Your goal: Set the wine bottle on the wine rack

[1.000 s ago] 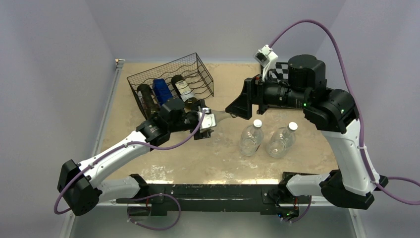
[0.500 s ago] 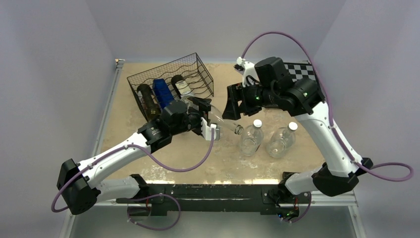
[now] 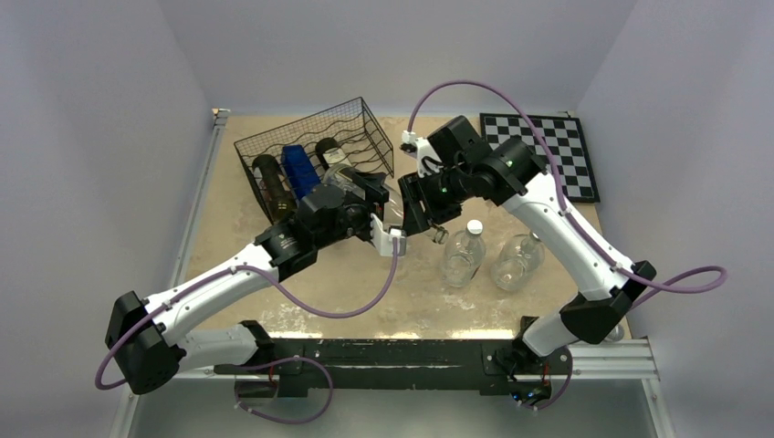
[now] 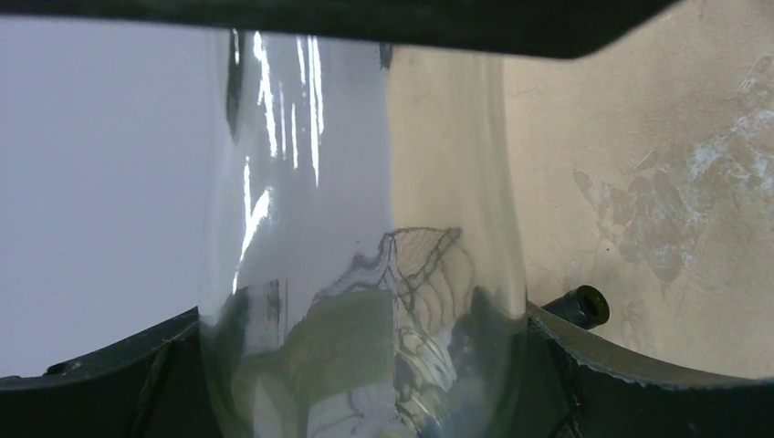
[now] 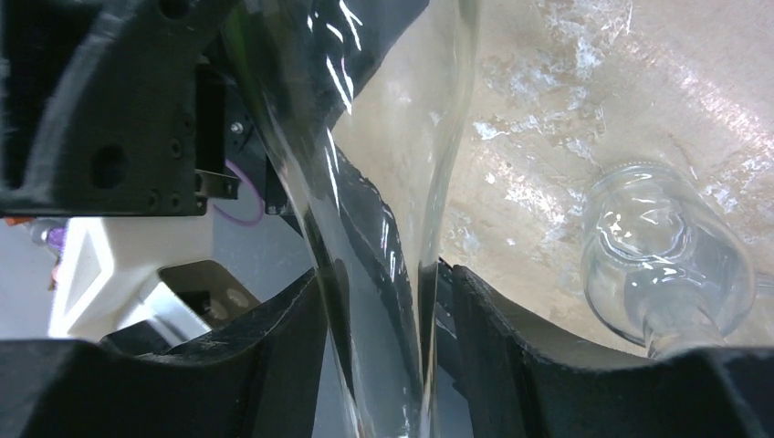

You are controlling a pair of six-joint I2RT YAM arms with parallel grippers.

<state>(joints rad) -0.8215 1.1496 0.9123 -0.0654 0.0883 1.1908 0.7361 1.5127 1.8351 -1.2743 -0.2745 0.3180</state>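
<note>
One wine bottle (image 4: 365, 210), left claw (image 4: 365, 356) clamping body, right claw (image 5: 383, 338) astride neck, grip unclear

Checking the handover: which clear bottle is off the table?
The uncapped bottle, held in the left end effector; the two white-capped bottles stand on the table.

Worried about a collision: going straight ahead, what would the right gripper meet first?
Likely the shoulder of the clear wine bottle, whose neck sits inside the right gripper; just beyond, the left gripper holding it. Depth unclear.
</note>
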